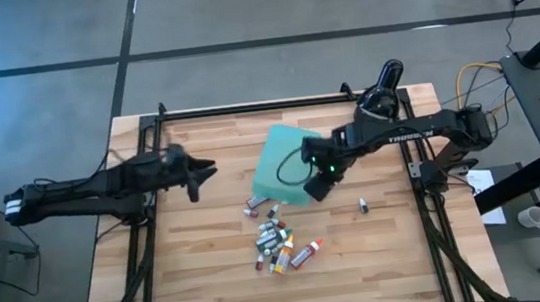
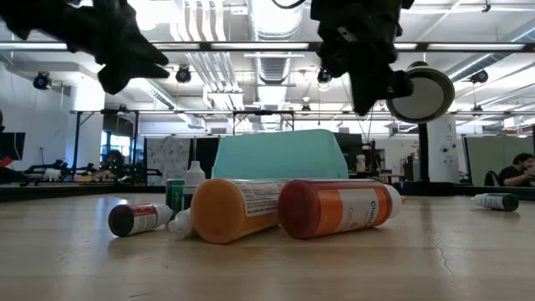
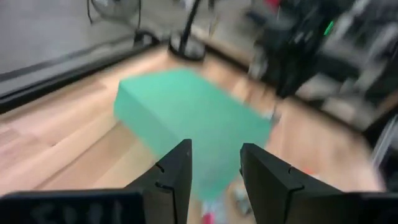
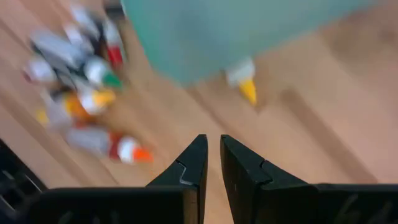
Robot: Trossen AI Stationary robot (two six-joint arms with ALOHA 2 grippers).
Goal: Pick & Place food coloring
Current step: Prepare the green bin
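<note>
Reaching step: right claw (image 1: 316, 188) closed, empty, frame centre; left claw (image 1: 204, 170) part-open, empty; next, descend onto food coloring (image 1: 278, 243).

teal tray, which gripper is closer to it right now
Right. The right gripper hangs, shut and empty, over the teal tray's edge nearest the bottles; the left gripper is off to the tray's left, clear of it.

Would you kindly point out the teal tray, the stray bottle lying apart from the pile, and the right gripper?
teal tray (image 1: 281, 160), high view, its flat face.
stray bottle (image 1: 364, 203), high view, its body.
right gripper (image 4: 211, 163), right wrist view, between the fingertips.
</note>
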